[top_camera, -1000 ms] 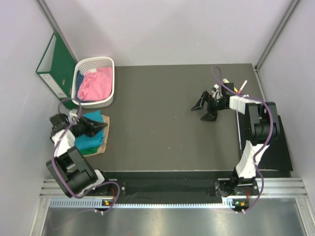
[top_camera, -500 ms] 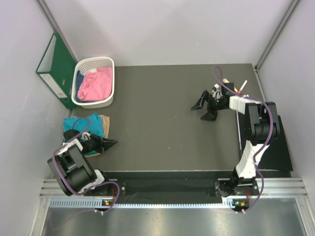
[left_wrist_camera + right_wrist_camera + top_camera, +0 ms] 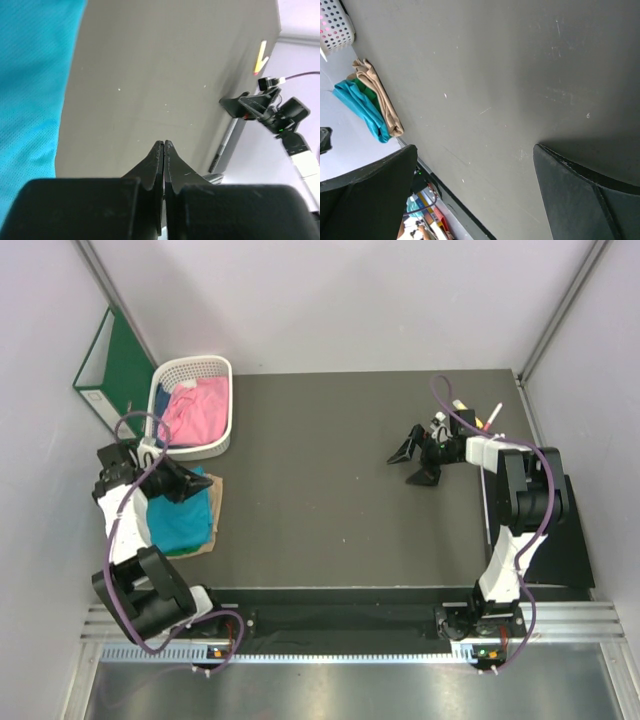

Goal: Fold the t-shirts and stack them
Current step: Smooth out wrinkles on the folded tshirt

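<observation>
Hovers at nine o'clock with left gripper (image 3: 198, 485) pinched shut, empty, above folded teal t-shirt (image 3: 183, 520). Holds right gripper (image 3: 411, 466) gaping wide, empty, at two o'clock. Pink t-shirt (image 3: 190, 410) in basket (image 3: 216, 364), eleven o'clock.

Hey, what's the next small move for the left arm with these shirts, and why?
Probably open the left gripper and swing it toward the basket. Its jaws are shut and empty beside the folded teal t-shirt, while the pink t-shirt lies crumpled in the basket, not yet folded. The right gripper, open, hangs far off on the other side.
</observation>
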